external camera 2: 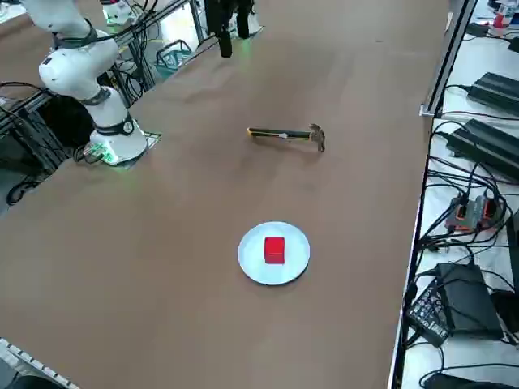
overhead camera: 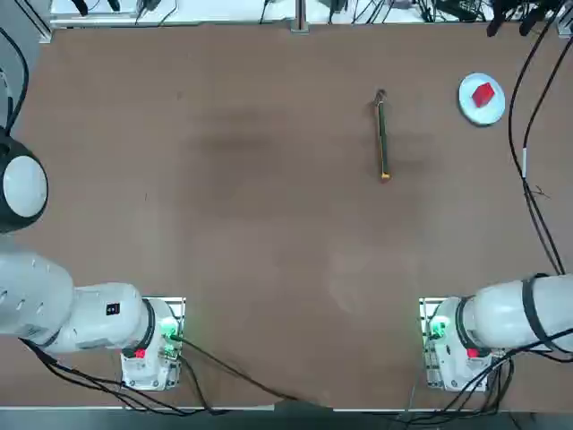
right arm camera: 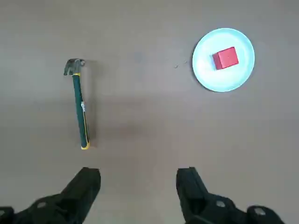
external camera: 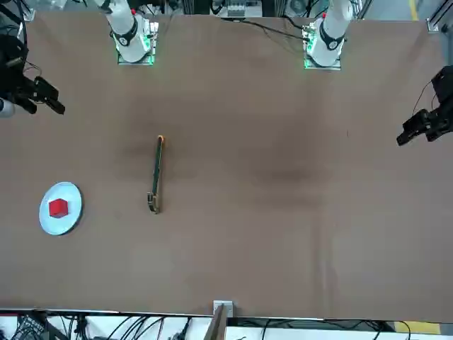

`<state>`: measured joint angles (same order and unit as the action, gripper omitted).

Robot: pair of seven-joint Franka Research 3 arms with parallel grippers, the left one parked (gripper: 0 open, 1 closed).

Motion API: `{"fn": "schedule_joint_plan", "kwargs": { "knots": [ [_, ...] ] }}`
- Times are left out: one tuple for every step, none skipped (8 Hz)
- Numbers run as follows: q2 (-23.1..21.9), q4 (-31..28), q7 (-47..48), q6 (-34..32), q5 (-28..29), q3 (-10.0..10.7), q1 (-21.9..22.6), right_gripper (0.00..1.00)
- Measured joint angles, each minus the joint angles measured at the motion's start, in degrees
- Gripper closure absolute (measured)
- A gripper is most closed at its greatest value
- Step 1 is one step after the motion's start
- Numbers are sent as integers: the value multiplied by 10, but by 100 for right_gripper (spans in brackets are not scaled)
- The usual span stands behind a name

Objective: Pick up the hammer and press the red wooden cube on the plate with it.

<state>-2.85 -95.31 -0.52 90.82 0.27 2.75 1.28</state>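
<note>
While the plate point(external camera 2: 251, 254) holds the red cube point(external camera 2: 274, 250) | right gripper point(right arm camera: 138, 171) hovers above table point(overhead camera: 251, 233) | wide open, empty

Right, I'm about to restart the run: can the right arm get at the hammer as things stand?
Probably yes: the right gripper is open and raised off the table, and nothing stands between it and the hammer.

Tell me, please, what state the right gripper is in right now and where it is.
Right gripper: open, holding nothing, above the table, away from the hammer.
</note>
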Motion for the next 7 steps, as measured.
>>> {"fn": "schedule_joint_plan", "kwargs": {
  "knots": [
    [1,0,0,0,0,0,0,0],
    [1,0,0,0,0,0,0,0],
    [1,0,1,0,0,0,0,0],
    [3,0,1,-1,1,-1,2,0],
    [10,-1,1,-1,2,-4,12,0],
    [23,-2,4,7,2,-7,29,0],
    [43,-6,7,27,3,-9,48,0]
  ]
}}
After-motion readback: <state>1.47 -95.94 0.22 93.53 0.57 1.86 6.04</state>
